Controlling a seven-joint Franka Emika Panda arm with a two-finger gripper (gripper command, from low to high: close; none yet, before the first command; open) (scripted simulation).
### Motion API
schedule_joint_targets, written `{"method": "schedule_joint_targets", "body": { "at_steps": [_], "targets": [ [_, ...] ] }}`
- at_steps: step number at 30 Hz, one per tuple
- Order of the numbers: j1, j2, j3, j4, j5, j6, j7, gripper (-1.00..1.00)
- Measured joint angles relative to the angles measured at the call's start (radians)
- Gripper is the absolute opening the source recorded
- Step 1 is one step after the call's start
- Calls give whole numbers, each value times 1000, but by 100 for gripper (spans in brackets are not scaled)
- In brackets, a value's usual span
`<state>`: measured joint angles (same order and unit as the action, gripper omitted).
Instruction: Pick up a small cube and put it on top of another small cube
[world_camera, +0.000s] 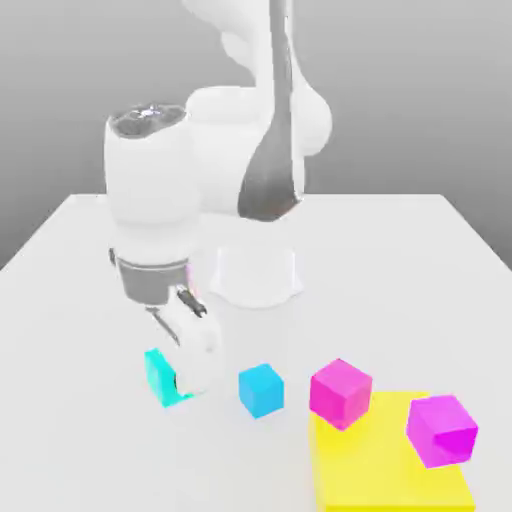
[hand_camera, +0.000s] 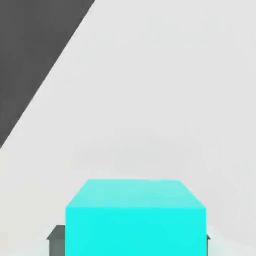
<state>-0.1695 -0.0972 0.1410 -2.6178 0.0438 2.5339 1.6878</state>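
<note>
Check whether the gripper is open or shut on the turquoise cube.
Shut on the turquoise cube: in the hand view, fingers flank it snugly.

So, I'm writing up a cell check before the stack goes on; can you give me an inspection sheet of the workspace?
Surface: white tabletop, plain, no marks seen
Job's things: turquoise cube in the grip; sky-blue cube separate beside it, nothing on top
Clutter: two magenta cubes overlapping the yellow slab in the exterior view; whether they rest on it, cannot tell
Gripper: the gripper is shut on the turquoise cube, one finger each side
Cables: nothing seen
Surroundings: white arm base on the tabletop, plain grey backdrop
</note>
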Motion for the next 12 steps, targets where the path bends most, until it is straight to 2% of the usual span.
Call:
{"method": "schedule_joint_targets", "body": {
  "at_steps": [4, 9, 10, 12],
  "targets": [
    [104, -92, 121, 5, 36, -101, 166, -100],
    [114, 21, 158, -25, -8, 37, 238, -100],
    [115, 38, 159, -30, -13, 59, 242, 100],
    [115, 38, 159, -30, -13, 59, 242, 100]
  ]
}}
